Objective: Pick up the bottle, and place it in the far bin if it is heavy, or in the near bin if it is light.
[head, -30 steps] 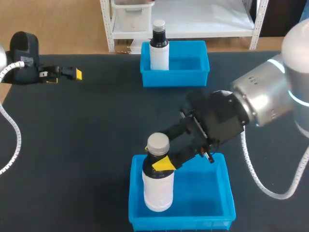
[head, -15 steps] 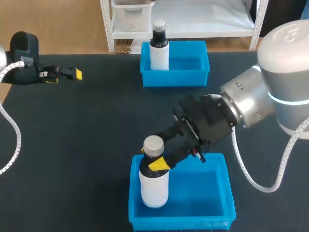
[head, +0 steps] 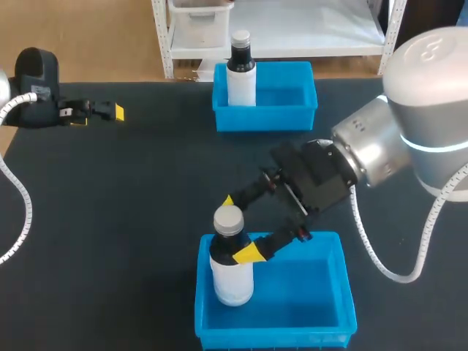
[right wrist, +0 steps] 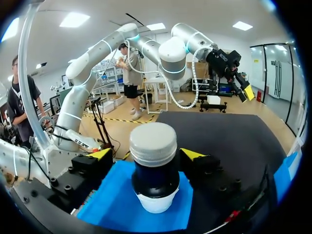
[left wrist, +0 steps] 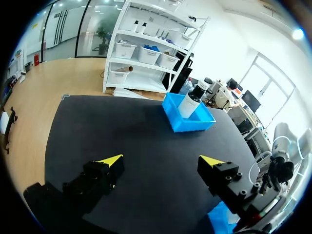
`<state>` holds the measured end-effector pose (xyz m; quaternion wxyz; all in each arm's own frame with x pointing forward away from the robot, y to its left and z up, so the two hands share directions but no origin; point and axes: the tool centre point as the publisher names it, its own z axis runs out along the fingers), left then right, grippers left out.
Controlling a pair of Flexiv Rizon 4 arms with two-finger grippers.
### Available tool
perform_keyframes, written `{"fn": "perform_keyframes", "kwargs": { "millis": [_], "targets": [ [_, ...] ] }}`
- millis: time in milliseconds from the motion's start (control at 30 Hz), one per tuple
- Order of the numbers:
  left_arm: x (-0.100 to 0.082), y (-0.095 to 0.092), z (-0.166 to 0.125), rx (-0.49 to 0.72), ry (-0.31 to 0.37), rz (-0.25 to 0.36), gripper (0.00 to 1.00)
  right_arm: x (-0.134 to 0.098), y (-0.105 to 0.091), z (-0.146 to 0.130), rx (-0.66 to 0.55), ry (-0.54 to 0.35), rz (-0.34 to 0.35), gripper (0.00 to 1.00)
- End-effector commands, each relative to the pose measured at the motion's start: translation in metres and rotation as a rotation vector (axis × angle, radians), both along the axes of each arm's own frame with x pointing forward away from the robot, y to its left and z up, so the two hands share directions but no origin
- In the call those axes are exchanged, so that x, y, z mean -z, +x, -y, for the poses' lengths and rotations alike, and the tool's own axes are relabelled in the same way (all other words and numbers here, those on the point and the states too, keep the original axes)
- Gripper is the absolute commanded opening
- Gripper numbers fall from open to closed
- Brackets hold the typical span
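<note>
A white bottle (head: 232, 262) with a dark neck and grey cap stands upright in the near blue bin (head: 292, 335), at its left end. My right gripper (head: 238, 227) is open around it, one yellow tip on each side of the neck, with a gap to both. The right wrist view shows the bottle (right wrist: 154, 173) between the spread fingers (right wrist: 100, 154), untouched. A second bottle (head: 240, 69) stands in the far blue bin (head: 281, 111). My left gripper (head: 102, 111) sits at the table's far left, open and empty (left wrist: 161, 161).
The far bin (left wrist: 192, 122) with its bottle (left wrist: 190, 100) lies ahead of the left gripper across bare black table. A corner of the near bin (left wrist: 219, 219) shows beside its right finger. My right arm (head: 351, 164) crosses the table's right half.
The right gripper lowered the bottle into the near bin and shifted it slightly left, then its fingers spread apart and let go. The left arm has not moved.
</note>
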<state>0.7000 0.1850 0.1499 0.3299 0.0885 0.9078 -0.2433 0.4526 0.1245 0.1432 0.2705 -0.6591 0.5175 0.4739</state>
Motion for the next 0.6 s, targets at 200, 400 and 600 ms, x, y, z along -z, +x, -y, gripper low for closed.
{"fn": "perform_keyframes", "kwargs": {
  "millis": [200,400,600],
  "targets": [
    [0.0,0.0,0.0,0.0,0.0,0.0,1.0,-0.013,0.016,0.042,0.055,-0.078,-0.004,1.0],
    [0.0,0.0,0.0,0.0,0.0,0.0,1.0,-0.026,0.048,0.087,0.202,-0.088,-0.047,1.0],
    [0.0,0.0,0.0,0.0,0.0,0.0,1.0,-0.036,0.089,0.127,0.411,-0.069,-0.113,1.0]
  ]
}}
